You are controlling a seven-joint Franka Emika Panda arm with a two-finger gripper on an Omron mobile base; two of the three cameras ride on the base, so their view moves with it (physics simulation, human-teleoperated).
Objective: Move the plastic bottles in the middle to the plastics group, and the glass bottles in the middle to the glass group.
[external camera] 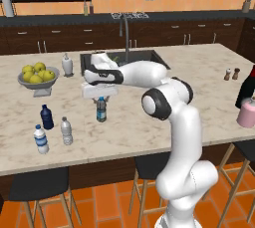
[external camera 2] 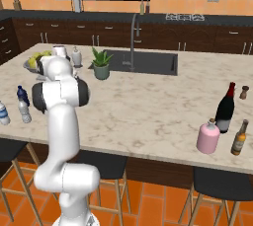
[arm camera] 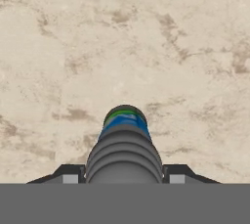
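Both base views look forward over the marble counter (external camera: pixel 149 122); hand view looks straight down, close.

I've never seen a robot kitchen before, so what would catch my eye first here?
The big white arm reaching over the marble island, its gripper closed on a blue-labelled water bottle. Then the yellow fruit bowl at the left, and the pink bottle beside the tall dark wine bottle at the right.

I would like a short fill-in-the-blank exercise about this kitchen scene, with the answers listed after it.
1. The hand grips a water bottle with a ___ label.
2. The pink bottle stands beside the tall ___ bottle.
3. The bowl holds ___ fruit.
4. Next to the navy bottle stand ___ clear bottles.

Answers: blue; dark; yellow; two
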